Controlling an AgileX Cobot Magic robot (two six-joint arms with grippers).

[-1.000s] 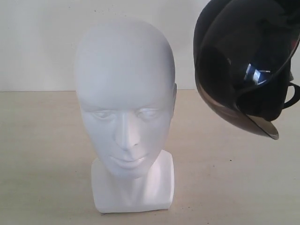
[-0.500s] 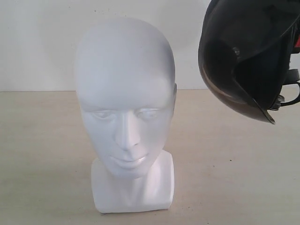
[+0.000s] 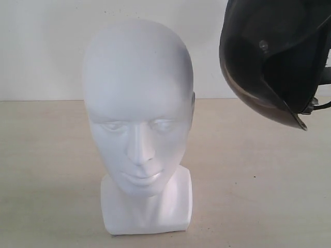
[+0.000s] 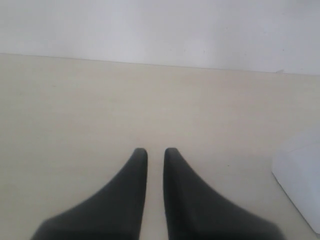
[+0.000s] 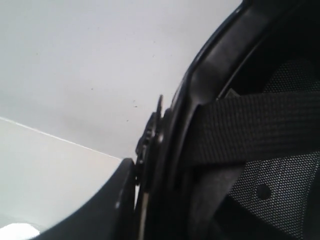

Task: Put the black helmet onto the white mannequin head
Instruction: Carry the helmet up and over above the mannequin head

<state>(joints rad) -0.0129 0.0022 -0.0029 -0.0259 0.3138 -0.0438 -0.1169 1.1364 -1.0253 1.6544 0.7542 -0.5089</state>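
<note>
The white mannequin head [image 3: 137, 103] stands upright on its squarish base in the middle of the table, face toward the exterior camera. The black helmet [image 3: 269, 57] hangs in the air to its upper right, clear of the head, with the smoky visor's edge pointing down. In the right wrist view my right gripper [image 5: 145, 172] is clamped on the helmet's rim [image 5: 200, 100]: one finger [image 5: 107, 205] lies outside, the other is hidden inside by the padding and black strap [image 5: 250, 130]. My left gripper [image 4: 155, 152] hovers low over the table, slightly open and holding nothing.
A pale wooden table [image 3: 258, 196] meets a white wall [image 3: 41, 46] behind. In the left wrist view a corner of the head's white base [image 4: 300, 185] lies off to one side of the fingers. Neither arm shows in the exterior view.
The helmet has risen a little and turned in the right gripper, its visor edge swinging and the red buckle leaving view. The head and the left gripper have stayed put.
</note>
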